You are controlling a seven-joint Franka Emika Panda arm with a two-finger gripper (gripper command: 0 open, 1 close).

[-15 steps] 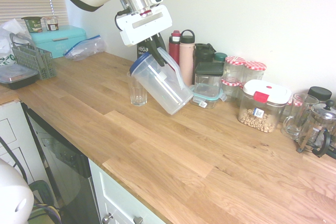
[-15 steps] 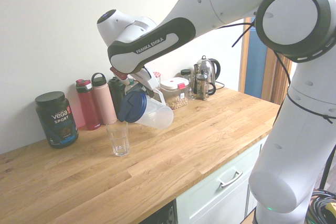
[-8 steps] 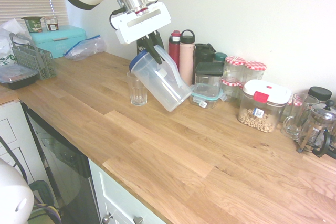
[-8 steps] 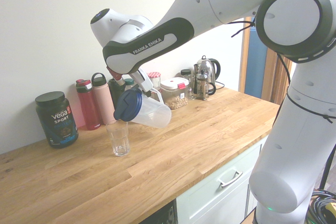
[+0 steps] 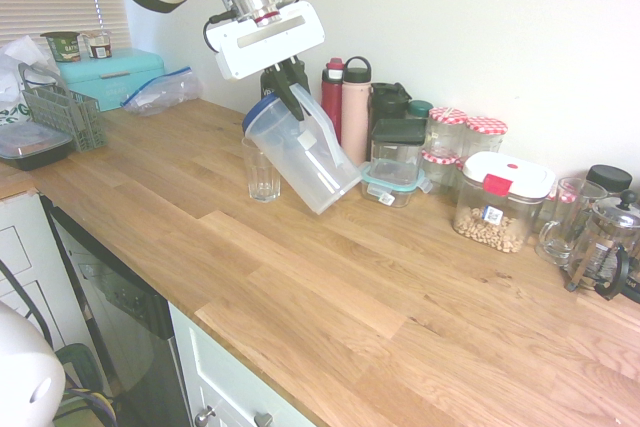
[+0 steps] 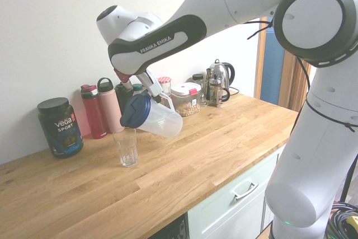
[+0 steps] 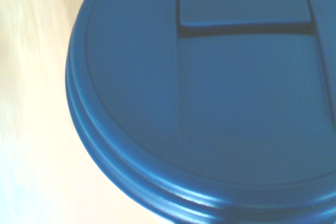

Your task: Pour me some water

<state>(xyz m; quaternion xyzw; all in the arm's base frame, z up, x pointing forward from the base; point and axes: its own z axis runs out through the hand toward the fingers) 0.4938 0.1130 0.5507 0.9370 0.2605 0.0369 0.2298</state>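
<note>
Compared with a second ago, the jug (image 5: 300, 157) sits a little higher and its navy-blue lid (image 6: 135, 111) has swung further over the glass (image 6: 126, 148), with the arm rolled slightly more. At present the gripper (image 5: 290, 90) is clenched around the jug's handle, holding the jug tilted steeply, lid end highest and just above the glass rim on the wooden counter (image 5: 330, 287). The wrist view shows only the lid (image 7: 210, 93) filling the picture. The water itself is too clear to make out in the jug, and the glass looks empty, so I judge the pour has barely begun: tipping is under way, while filling the glass and setting the jug down remain
</note>
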